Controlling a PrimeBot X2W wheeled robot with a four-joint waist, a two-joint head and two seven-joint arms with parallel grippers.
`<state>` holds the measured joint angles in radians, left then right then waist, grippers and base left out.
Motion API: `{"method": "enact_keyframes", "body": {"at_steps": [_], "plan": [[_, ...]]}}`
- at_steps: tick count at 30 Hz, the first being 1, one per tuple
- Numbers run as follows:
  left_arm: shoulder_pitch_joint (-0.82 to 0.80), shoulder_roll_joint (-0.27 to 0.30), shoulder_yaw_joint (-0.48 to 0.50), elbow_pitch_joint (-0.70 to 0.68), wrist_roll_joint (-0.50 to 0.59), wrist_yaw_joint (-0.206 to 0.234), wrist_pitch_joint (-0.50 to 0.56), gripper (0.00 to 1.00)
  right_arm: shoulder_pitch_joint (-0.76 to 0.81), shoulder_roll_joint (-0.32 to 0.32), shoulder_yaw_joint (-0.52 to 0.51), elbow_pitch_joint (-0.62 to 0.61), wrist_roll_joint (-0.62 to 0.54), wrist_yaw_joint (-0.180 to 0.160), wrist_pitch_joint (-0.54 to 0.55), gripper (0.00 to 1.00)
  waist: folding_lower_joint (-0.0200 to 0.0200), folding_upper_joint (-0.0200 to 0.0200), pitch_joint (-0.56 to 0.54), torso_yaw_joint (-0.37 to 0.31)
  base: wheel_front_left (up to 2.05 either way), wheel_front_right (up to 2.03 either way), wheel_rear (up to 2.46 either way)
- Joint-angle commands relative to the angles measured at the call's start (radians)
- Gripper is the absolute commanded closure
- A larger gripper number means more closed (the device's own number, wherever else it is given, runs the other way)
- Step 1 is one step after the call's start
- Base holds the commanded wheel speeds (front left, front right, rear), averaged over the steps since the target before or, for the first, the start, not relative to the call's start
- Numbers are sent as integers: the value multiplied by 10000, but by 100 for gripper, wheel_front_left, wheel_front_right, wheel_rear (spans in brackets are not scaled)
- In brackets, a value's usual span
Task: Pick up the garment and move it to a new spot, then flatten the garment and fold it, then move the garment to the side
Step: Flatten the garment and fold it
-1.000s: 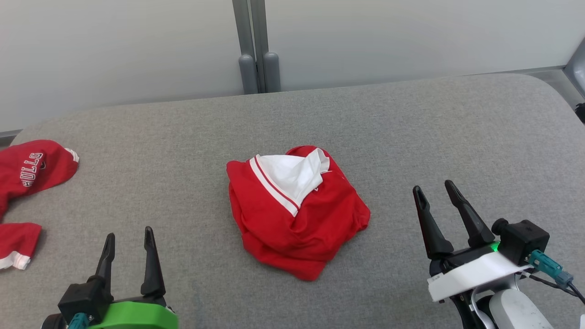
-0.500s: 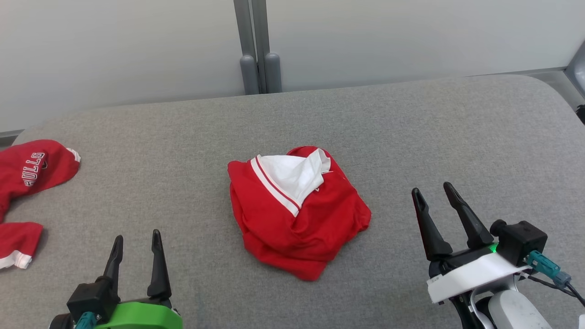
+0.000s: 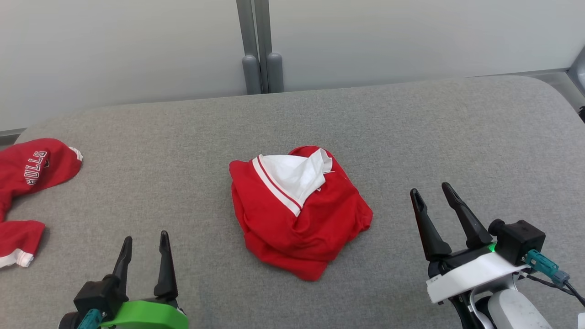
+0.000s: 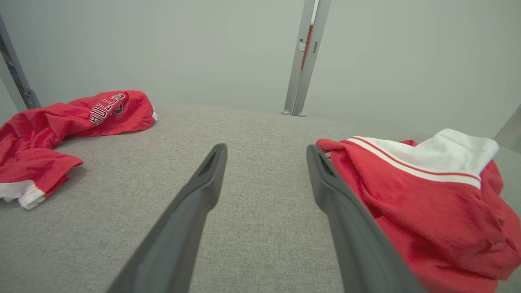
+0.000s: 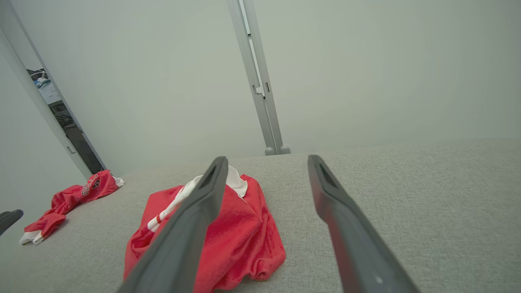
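Head view, as I read it from the desk: garment [image 3: 299, 214], red, with a white striped band turned over its far part; bunched in a heap at the middle of the table [image 3: 411, 128]; lying free, nothing touching it. Left gripper [image 3: 146, 236], lower left, green body; fingers parted with bare table between them; empty; on the near side and left of the garment, apart from it. Right gripper [image 3: 429, 188], lower right, white body; fingers spread, empty; right of the garment, apart from it. Other garment [image 3: 32, 169], red, lettered BULLS in white; at the table's left edge, well apart from the heap. Post [image 3: 258, 45], grey, upright against the pale wall [image 3: 114, 45] behind the table.

Left wrist view: left gripper [image 4: 266, 147]; I see both fingers wide apart over grey table [image 4: 260, 122]; nothing held. Garment [image 4: 427, 211], on the right, beyond the right-hand finger, white band uppermost. Other garment [image 4: 61, 122], far left, crumpled; post [image 4: 303, 61] at the back.

Right wrist view: right gripper [image 5: 266, 158]; fingers wide, nothing held; between them show table [image 5: 407, 183], wall and part of the garment. Garment [image 5: 244, 232], partly hidden behind the left-hand finger, left of centre. Other garment [image 5: 69, 199], far left near the table's edge; post [image 5: 260, 81] upright behind.
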<state>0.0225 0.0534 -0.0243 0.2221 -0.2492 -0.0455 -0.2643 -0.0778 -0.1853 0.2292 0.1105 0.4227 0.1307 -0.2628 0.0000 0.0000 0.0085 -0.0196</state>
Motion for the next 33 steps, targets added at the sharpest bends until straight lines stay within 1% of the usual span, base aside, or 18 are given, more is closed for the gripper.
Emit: {"method": "enact_keyframes", "body": {"at_steps": [1, 3, 5, 7, 11, 14, 20, 23, 26, 30, 33], "plan": [[-316, -6, -38, 105, -356, -156, -3, 0, -80, -55, -8, 19, 64, 1, -26, 0, 0, 0, 8, -4, 0, 0, 0], [-581, -15, -293, 348, -477, -281, 61, 0, -42, -87, -64, 20, 73, 1, -26, 0, 0, 0, 21, 10, 0, 0, 0], [-1042, -17, -506, 598, -700, -369, 385, 0, 53, -135, -166, 27, 68, 1, -26, 0, 0, 0, 32, 25, 0, 0, 0], [-1516, -8, -766, 920, -944, -508, 1158, 0, 87, -166, -176, 60, 45, 1, -26, 0, 0, 0, 41, -48, 0, 0, 0], [-2582, 357, -1062, 1313, -1299, -685, 2935, 0, -165, -85, -148, 2, 13, 1, -27, 0, 0, 0, 179, -423, 0, 0, 0], [-3365, 751, -1311, 1543, -1688, -769, 4350, 0, -269, 31, -117, -28, 21, 1, -26, 0, 0, 0, 323, -775, 0, 0, 0], [-4674, 1532, -1910, 1831, -2355, -846, 6253, 0, -624, 292, -177, -139, 43, 1, -26, 0, 0, 0, 1039, -1534, 0, 0, 0], [-5236, 1854, -2244, 2002, -2799, -858, 6925, 0, -853, 414, -192, -179, 69, 1, -26, 0, 0, 0, 1426, -1920, 0, 0, 0], [-5718, 1988, -2631, 2088, -3591, -862, 7505, 0, -1102, 589, -185, -229, 82, 1, -26, 0, 0, 0, 1815, -2341, 0, 0, 0], [-6407, 2260, -3289, 1929, -4153, -863, 8054, 0, -1271, 725, -296, -263, 96, 1, -26, 0, 0, 0, 2160, -2668, 0, 0, 0], [-6841, 2343, -3698, 1858, -4426, -864, 8371, 0, -1393, 796, -287, -242, 107, 1, -27, 0, 0, 0, 2307, -2870, 0, 0, 0]]}}
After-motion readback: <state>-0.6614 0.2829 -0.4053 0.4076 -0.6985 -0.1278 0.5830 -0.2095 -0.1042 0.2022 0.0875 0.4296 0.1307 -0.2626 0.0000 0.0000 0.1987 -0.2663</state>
